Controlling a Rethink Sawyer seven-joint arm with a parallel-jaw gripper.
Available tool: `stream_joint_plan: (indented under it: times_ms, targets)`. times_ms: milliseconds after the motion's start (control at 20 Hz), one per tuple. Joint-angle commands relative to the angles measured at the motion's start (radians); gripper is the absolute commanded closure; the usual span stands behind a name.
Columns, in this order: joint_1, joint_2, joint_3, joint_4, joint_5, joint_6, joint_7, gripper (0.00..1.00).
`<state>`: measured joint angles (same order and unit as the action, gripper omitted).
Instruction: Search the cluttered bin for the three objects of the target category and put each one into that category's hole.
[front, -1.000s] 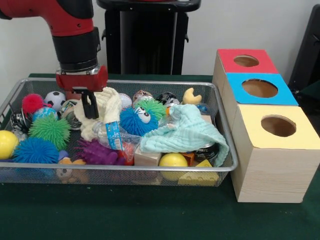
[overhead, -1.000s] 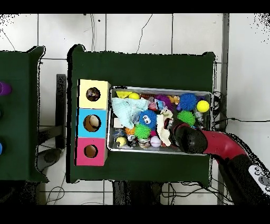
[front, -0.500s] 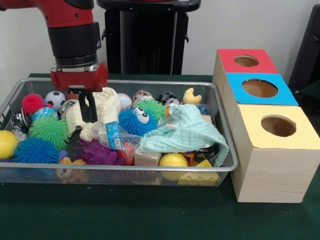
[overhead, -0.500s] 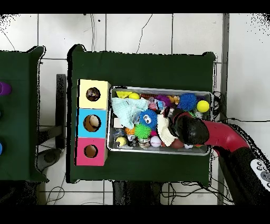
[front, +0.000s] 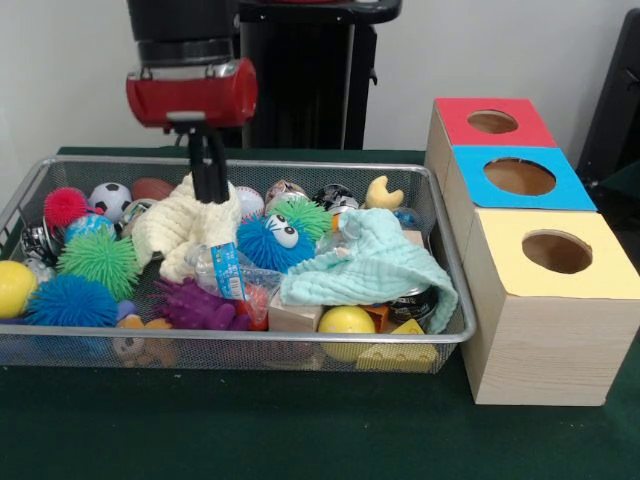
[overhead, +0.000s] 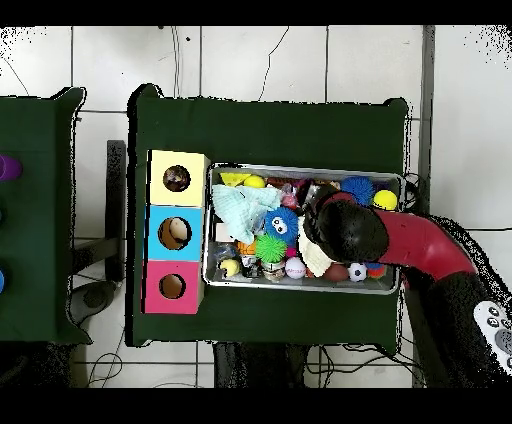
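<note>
The silver wire-mesh bin (front: 250, 340) sits on the green table, full of toys; it also shows in the overhead view (overhead: 300, 168). My gripper (front: 210, 193) hangs over the bin's front part, a little left of the middle, shut and empty, in front of a cream knitted cloth (front: 185, 228). In the overhead view the arm (overhead: 350, 232) covers the gripper. I cannot pick out any knotted rope ball; they are hidden in the clutter. Three wooden boxes with round holes stand right of the bin: red (front: 490, 122), blue (front: 520, 177), yellow (front: 555, 255).
A pale green cloth (front: 370, 265) covers the bin's right half. Around the cream cloth lie a blue fuzzy ball with eyes (front: 265, 240), green (front: 98, 262) and blue (front: 70, 300) spiky balls, a purple spiky toy (front: 195, 305), yellow balls (front: 346, 322) and a small soccer ball (front: 110, 198).
My gripper has risen and moved right in the front view. The cream cloth has stayed in the bin, and a brown ball behind it is uncovered.
</note>
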<state>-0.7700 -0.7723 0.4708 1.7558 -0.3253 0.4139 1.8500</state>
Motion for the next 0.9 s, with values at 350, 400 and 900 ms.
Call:
stream_joint_plan:
  times_ms: [350, 400, 900]
  targets:
    - [0.116, -0.139, -0.028, 0.197, 0.183, 0.054, 0.199, 1.0]
    - [0.123, -0.139, -0.033, 0.207, 0.189, 0.038, 0.205, 1.0]
    - [0.235, -0.064, -0.123, 0.236, 0.211, -0.132, 0.253, 1.0]
